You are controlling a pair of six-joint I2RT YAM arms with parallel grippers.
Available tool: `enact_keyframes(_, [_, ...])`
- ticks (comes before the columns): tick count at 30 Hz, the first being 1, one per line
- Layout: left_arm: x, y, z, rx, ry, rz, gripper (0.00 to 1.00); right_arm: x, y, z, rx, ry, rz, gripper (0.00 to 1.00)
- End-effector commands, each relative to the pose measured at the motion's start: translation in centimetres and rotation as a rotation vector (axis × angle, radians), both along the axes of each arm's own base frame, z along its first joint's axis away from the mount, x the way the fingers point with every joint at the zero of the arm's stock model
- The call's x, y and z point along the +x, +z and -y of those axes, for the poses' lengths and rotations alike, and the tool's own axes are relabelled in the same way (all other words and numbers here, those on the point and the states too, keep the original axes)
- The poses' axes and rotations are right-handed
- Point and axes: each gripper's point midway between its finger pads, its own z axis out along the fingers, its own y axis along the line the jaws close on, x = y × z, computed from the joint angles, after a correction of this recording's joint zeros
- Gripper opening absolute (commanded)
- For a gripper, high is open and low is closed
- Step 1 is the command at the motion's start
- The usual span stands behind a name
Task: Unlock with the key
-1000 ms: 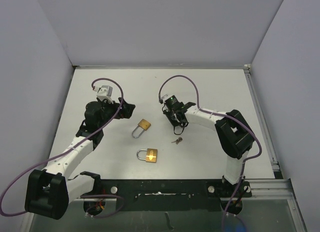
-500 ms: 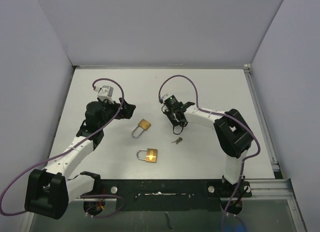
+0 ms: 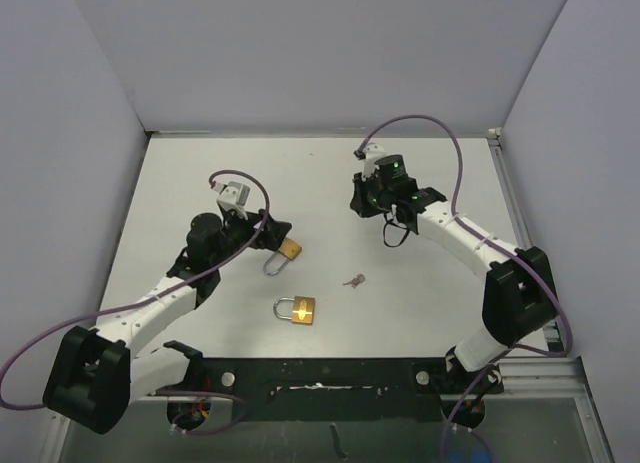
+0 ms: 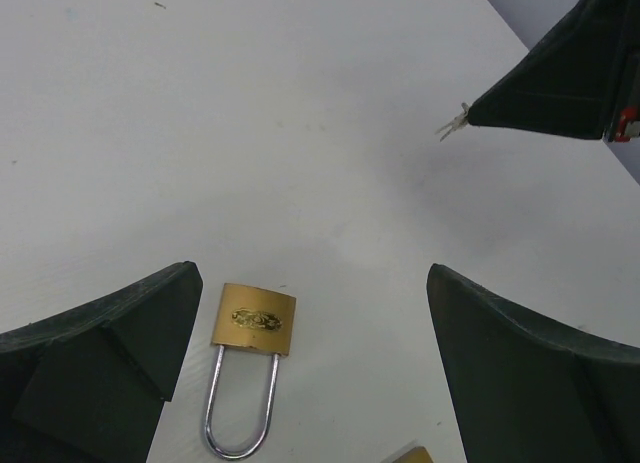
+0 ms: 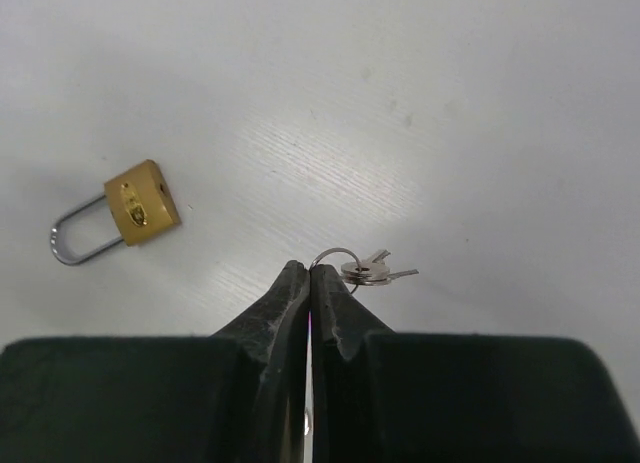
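Pinched in the tips of my shut right gripper (image 5: pixel 310 271) is a key ring (image 5: pixel 333 253) from which small silver keys (image 5: pixel 372 274) hang above the table. In the top view this gripper (image 3: pixel 357 203) is raised at the back right of centre. The left wrist view shows those keys (image 4: pixel 453 123) at its finger tip. A brass padlock (image 3: pixel 288 249) lies on the table with my left gripper (image 3: pixel 275 235) over it. That gripper (image 4: pixel 312 283) is wide open, and the padlock (image 4: pixel 255 321) lies flat nearer the left finger, shackle toward the camera.
A second brass padlock (image 3: pixel 297 309) lies nearer the arm bases. Another small set of keys (image 3: pixel 354 280) rests on the table between the arms. Grey walls enclose the white table (image 3: pixel 450 173) on three sides.
My right gripper closed, then rose and swung back. My left arm moved right, bringing its open gripper over the upper padlock. The keys on the table stayed put.
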Motion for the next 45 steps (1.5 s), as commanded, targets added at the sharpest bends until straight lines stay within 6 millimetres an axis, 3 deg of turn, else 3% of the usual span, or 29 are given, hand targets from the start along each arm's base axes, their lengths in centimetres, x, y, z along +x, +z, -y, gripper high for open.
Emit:
enact_keyframes(1, [0.2,1.7,2.6,-0.034,-0.055,0.095,0.98,-0.4,4.4,-2.3,0.232,0.057,0.038,0.00])
enact_keyframes(7, [-0.1,1.9,7.4,-0.009,-0.150,0.166,0.96,-1.4,7.0,-3.5,0.346,0.099,0.044,0.00])
enact_keyframes(14, [0.0,1.9,11.9,-0.019,-0.225,0.288,0.85,-2.9,9.2,-4.3,0.444,0.136,0.043,0.00])
enact_keyframes(18, [-0.1,2.2,12.7,-0.070,-0.259,0.356,0.85,-3.8,9.7,-4.3,0.477,0.146,0.037,0.00])
enact_keyframes(20, [-0.2,2.3,13.0,-0.082,-0.271,0.388,0.97,-4.2,9.9,-4.4,0.486,0.151,0.031,0.00])
enact_keyframes(21, [-0.2,2.3,13.0,-0.084,-0.273,0.397,0.98,-4.4,9.9,-4.3,0.491,0.153,0.029,0.00])
enact_keyframes(33, [0.1,1.8,15.1,-0.103,-0.356,0.445,0.97,-5.8,10.2,-4.5,0.521,0.177,0.001,0.00])
enact_keyframes(41, [0.9,2.1,15.6,-0.127,-0.344,0.472,0.83,-6.1,10.3,-4.6,0.533,0.180,-0.008,0.00])
enact_keyframes(45, [1.0,2.0,15.8,-0.133,-0.349,0.476,0.68,-6.2,10.3,-4.5,0.536,0.178,-0.010,0.00])
